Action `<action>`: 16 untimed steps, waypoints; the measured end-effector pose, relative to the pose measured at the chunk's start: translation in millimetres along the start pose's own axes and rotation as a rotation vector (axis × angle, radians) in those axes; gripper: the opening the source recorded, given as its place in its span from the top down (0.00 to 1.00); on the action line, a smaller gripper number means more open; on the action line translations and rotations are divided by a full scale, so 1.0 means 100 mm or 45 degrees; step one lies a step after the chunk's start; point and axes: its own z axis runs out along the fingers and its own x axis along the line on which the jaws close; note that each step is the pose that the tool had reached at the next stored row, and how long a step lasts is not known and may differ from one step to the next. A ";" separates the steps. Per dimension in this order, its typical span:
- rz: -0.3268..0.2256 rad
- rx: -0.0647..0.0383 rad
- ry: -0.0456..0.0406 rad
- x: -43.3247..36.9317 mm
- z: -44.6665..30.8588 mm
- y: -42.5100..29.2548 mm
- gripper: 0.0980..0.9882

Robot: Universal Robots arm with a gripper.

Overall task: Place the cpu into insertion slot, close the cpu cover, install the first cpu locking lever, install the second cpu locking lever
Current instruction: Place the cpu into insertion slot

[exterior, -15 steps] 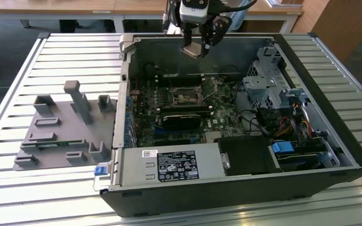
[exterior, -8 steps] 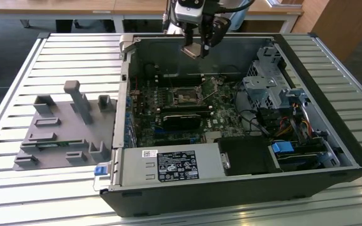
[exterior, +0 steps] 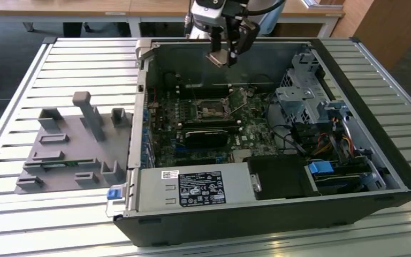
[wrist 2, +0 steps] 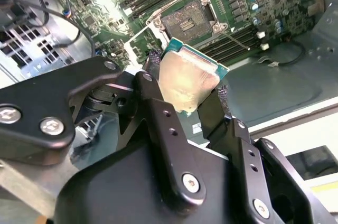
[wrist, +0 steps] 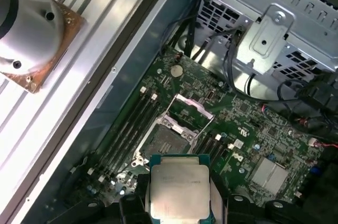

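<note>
A slatted silver aluminium table (exterior: 20, 80) carries a black metal computer case (exterior: 263, 227) lying open on its side, its green motherboard (wrist: 253, 123) exposed, with wooden desks behind. On the exterior view's left, beside the case, rests a grey plastic fixture plate (exterior: 70, 155) with upright posts and pockets. A silver-grey, box-shaped power supply (exterior: 191, 190) sits at the case's near edge.

Above the far part of the case hangs the arm's black two-fingered gripper (exterior: 223, 53). Its black fingers (wrist 2: 153, 97) are clamped on the cpu (wrist 2: 187, 81), a small flat square chip with a pale silvery-beige metal face and a green edge. Both wrist views show it held by two opposite sides. The chip is in the air, well apart from the board.

Below it on the motherboard lies the insertion slot (wrist: 165, 142), a small square socket with a dark centre and silvery metal rim, with no chip seated in it. Long black memory slots (wrist: 127, 129) run alongside it. The cpu cover (wrist: 190, 112) is a thin silvery square metal frame with a cut-out middle. It appears to stand swung up from the socket's edge, on the side toward the perforated silver drive cage (wrist: 274, 39), though its exact tilt is hard to judge in the first wrist view.
</note>
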 end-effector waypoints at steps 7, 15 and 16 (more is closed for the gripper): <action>0.140 -0.002 -0.011 0.000 0.006 -0.001 0.51; 0.297 -0.004 -0.023 0.000 0.014 -0.001 0.51; 0.316 -0.004 -0.024 0.000 0.015 -0.001 0.51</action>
